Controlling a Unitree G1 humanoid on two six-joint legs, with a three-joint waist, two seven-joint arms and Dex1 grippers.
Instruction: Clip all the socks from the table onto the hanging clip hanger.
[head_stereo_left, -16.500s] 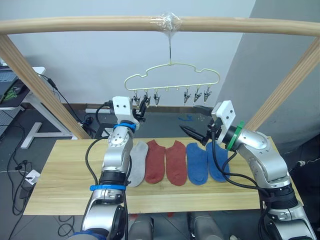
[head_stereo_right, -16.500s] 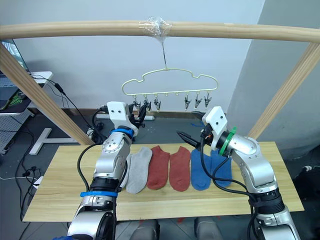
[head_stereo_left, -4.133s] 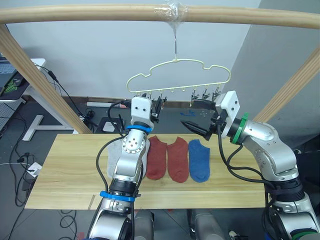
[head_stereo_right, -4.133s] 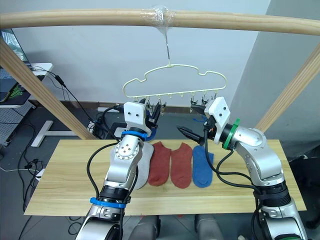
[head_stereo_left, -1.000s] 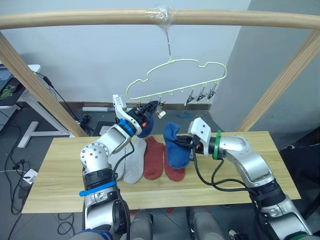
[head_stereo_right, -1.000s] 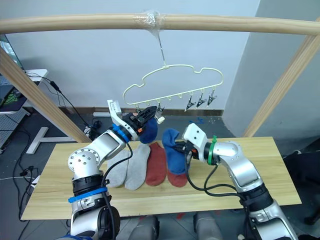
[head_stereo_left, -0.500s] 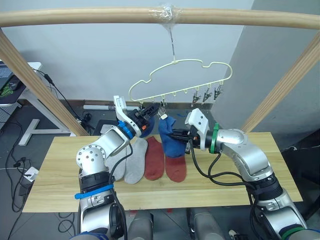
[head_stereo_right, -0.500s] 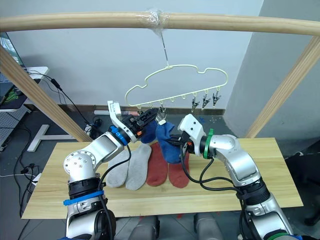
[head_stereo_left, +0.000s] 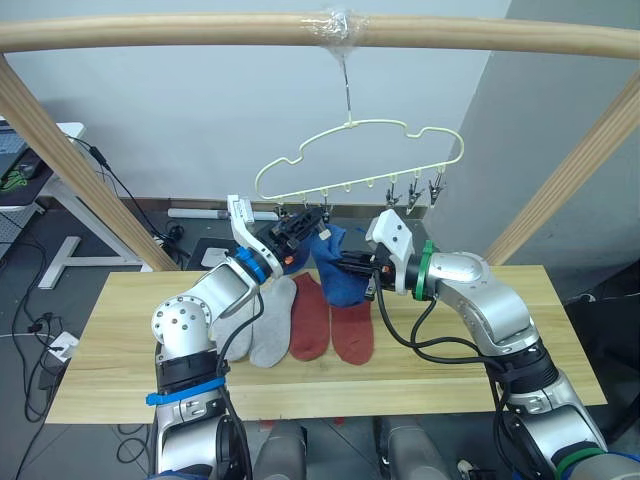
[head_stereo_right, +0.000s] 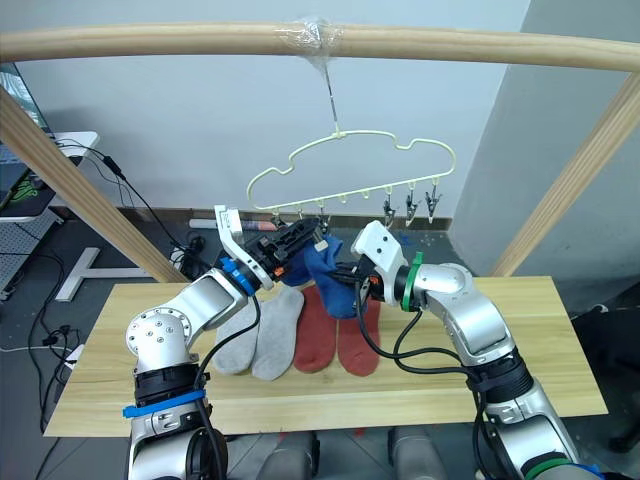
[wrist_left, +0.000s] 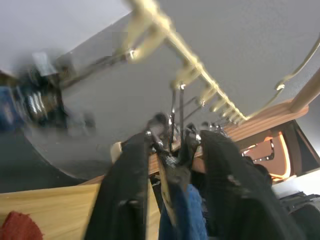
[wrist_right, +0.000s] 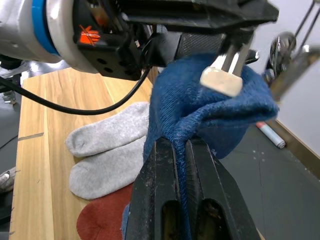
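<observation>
Left tool (head_stereo_left: 296, 232): raised under the left end of the clip hanger (head_stereo_left: 360, 160), fingers pinched around a grey metal clip (wrist_left: 172, 132), with blue fabric just below them.
Right tool (wrist_right: 186, 150): closed on a blue sock (head_stereo_left: 338, 268), fingers tight on a fold of its fabric, lifted above the table (head_stereo_left: 120, 340).
Blue sock: held up between the two tools, its upper edge bunched against the clip at the left tool.
Clip hanger: hangs by its hook from the wooden beam (head_stereo_left: 200, 32), tilted with its right end higher; three free clips (head_stereo_left: 413, 195) sit near the right end.
Grey socks (head_stereo_left: 255, 320): two lie side by side on the table, left of the row.
Rust red socks (head_stereo_left: 330, 325): two lie flat just right of the grey ones, beneath the lifted blue sock.
</observation>
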